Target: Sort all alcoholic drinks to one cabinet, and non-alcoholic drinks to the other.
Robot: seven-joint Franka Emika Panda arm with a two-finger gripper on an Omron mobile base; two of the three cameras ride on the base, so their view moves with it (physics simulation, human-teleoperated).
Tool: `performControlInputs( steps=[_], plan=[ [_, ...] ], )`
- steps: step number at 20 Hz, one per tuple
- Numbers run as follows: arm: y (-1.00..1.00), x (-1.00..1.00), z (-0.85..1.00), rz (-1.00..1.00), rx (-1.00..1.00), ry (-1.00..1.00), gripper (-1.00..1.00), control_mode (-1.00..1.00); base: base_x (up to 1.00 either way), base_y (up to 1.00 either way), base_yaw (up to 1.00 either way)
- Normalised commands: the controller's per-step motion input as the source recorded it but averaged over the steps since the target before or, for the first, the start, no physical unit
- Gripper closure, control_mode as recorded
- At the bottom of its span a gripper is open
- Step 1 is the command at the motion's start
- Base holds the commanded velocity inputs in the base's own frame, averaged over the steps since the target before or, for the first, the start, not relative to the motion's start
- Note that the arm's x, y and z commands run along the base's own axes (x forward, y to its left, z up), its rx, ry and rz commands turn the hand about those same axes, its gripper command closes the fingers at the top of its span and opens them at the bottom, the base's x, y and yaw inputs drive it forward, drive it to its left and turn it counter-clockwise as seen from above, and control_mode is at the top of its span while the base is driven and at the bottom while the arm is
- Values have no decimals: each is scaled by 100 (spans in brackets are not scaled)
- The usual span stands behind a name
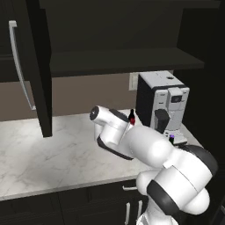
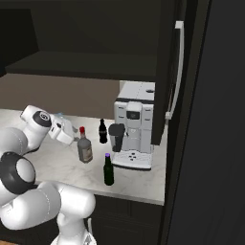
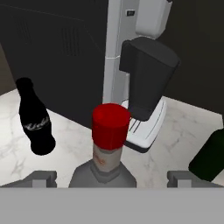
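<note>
Closest thing to the hand camera is the liquor bottle [image 3: 110,144], red cap dead centre and sitting right between the two fingertips of the pincer [image 3: 111,178]. The jaws are spread wide and gripping nothing, with a gap on each side of the neck. The bottle stands upright on the counter [image 2: 62,165], so its long axis runs straight up and the jaws line up either side of it. Looks to me like the next move is just pushing forward a touch and closing on the neck or shoulder.

In the right base view the liquor bottle [image 2: 84,147] stands just beside the pincer [image 2: 67,132], a bit toward the counter's front edge, with the small black cola bottle [image 2: 102,131] behind it toward the back wall. The green beer bottle [image 2: 108,170] is nearer the front edge, close to the tray of the coffee machine [image 2: 135,125]. Something pale blue pokes out behind the wrist, maybe the flask, can't really tell.

Above it all, an upper cabinet [image 1: 118,61] has its door [image 1: 37,66] swung open, shelf bare.
</note>
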Motion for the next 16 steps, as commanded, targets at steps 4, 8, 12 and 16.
performControlInputs(
  steps=[4, 8, 12, 16],
  plan=[
    [0, 9, -8, -2, -1, 0, -100, -100, 0, 0, 0],
    [-2, 2, -4, -4, -3, 0, -100, -100, 0, 0, 0],
    [-14, 0, 0, -9, -8, 0, -100, -100, 0, 0, 0],
    [-14, 0, 0, -10, -8, 0, -100, -100, 0, 0, 0]
  ],
)
